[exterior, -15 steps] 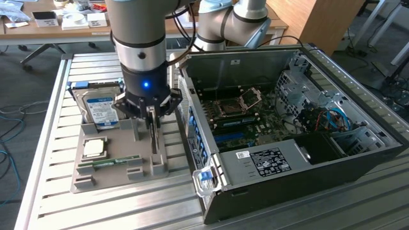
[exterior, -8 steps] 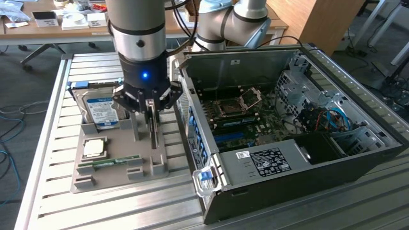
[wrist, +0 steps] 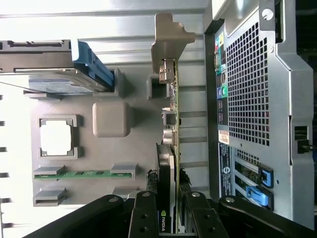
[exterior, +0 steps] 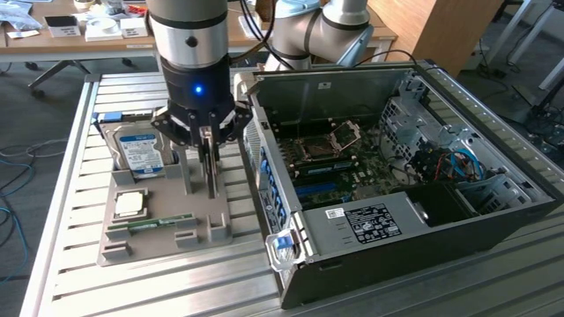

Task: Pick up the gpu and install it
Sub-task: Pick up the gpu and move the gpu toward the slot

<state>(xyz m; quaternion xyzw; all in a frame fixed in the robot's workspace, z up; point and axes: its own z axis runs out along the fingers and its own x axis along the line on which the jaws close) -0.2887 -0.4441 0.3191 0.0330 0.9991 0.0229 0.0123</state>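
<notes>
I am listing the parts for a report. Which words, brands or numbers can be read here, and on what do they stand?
"NVIDIA": on the black edge of the gpu.
hard drive label: too small to read.
power supply label: too small to read.
rear case stickers: blurred, not readable.

Robotics lab: robot arm [exterior: 189, 39] over slotted aluminium bench [exterior: 132, 290], opened computer tower [exterior: 423, 257], cluttered wooden desks [exterior: 53, 43] behind.

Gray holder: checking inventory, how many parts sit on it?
3: hard drive upright at one end, CPU mid-holder, RAM stick beyond it; gpu is held in the gripper.
</notes>
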